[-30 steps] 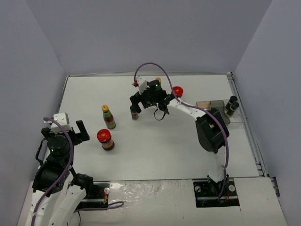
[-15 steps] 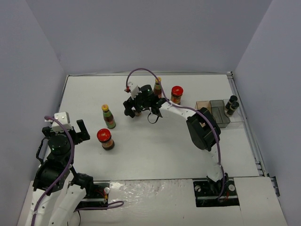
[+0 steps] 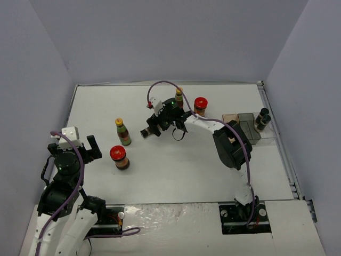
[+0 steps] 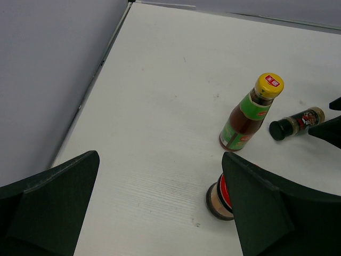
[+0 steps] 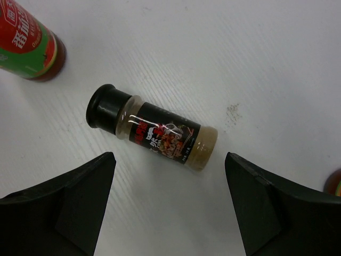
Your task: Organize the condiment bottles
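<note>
A black-capped shaker [image 5: 152, 133] lies on its side on the white table. My right gripper [image 5: 169, 160] hovers open just behind it, with the shaker ahead of the fingertips and untouched. In the top view the shaker [image 3: 145, 133] points left, beside the right gripper [image 3: 153, 127]. A yellow-capped bottle [image 3: 123, 132] and a red-lidded jar [image 3: 119, 158] stand at the left. A second yellow-capped bottle [image 3: 179, 98] and red-lidded jar [image 3: 200, 105] stand behind the right arm. Two shakers [image 3: 262, 118] stand at the far right. My left gripper [image 4: 160, 160] is open and empty, near the jar [image 4: 217, 196].
A clear brownish tray [image 3: 242, 125] sits at the right, next to the two standing shakers. Grey walls close off the table's left, back and right. The right arm's purple cable [image 3: 165, 84] loops above the wrist.
The shaker stood upright by the right gripper a second ago; it now lies toppled on its side, cap to the left. The right gripper moved down over it. The left arm stayed still.
</note>
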{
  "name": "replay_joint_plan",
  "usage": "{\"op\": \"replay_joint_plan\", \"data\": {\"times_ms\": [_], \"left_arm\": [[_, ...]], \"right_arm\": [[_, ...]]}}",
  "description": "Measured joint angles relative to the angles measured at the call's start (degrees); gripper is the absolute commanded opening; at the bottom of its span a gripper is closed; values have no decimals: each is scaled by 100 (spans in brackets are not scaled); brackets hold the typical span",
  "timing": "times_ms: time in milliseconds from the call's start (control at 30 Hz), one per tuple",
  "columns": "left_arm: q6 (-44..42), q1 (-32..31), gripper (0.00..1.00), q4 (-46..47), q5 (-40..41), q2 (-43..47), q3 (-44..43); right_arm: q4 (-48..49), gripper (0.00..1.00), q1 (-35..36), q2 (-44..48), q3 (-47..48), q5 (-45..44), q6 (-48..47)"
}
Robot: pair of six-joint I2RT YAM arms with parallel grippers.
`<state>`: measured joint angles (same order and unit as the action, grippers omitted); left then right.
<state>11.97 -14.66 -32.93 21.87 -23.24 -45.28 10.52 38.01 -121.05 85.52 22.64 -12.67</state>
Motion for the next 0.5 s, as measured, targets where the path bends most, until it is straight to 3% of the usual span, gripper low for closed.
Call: {"op": "replay_joint_plan", "data": {"times_ms": [500], "left_arm": [[0,0,97,0,-30,-97,2]], "right_arm": [[-2126,73,61,-683,2117,459,-2302]]}}
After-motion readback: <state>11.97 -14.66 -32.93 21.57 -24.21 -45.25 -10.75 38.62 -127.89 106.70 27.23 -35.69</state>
